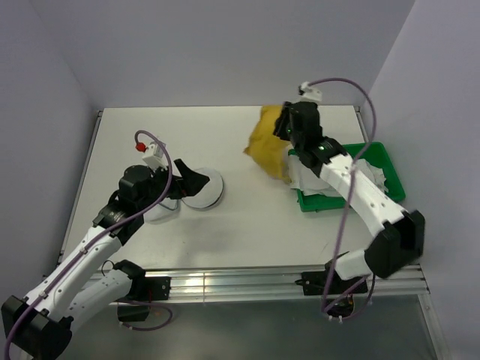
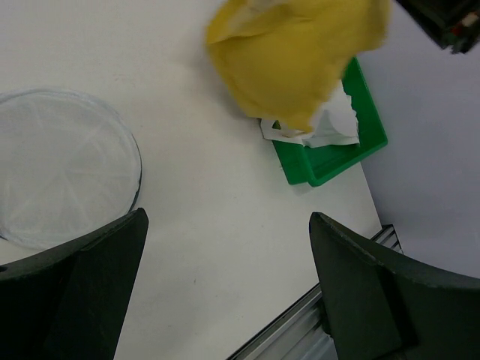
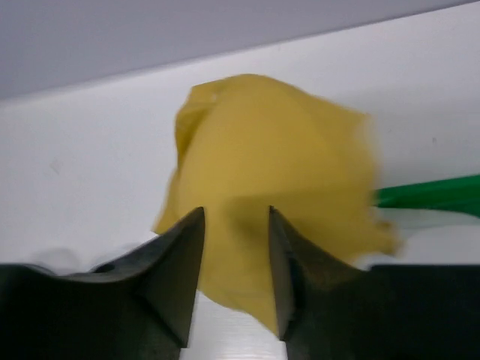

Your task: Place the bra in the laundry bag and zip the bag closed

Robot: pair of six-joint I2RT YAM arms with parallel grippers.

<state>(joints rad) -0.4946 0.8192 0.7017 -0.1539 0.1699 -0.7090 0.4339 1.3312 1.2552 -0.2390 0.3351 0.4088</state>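
Observation:
The yellow bra (image 1: pixel 270 147) is in the air by my right gripper (image 1: pixel 286 124), just left of the green tray. In the right wrist view the yellow fabric (image 3: pixel 270 157) fills the gap between the jaws of that gripper (image 3: pixel 236 212), which are opening. The bra is blurred and also shows in the left wrist view (image 2: pixel 292 52). The round white mesh laundry bag (image 1: pixel 208 193) lies flat on the table, left of centre. My left gripper (image 1: pixel 193 181) hovers at its left side, wide open and empty (image 2: pixel 229 217). The bag's rim shows in the left wrist view (image 2: pixel 67 169).
A green plastic tray (image 1: pixel 388 166) with white cloth (image 1: pixel 309 180) in it stands at the right, under my right arm; it also shows in the left wrist view (image 2: pixel 337 163). A metal rail (image 1: pixel 247 283) runs along the table's near edge. Walls close in at back and sides.

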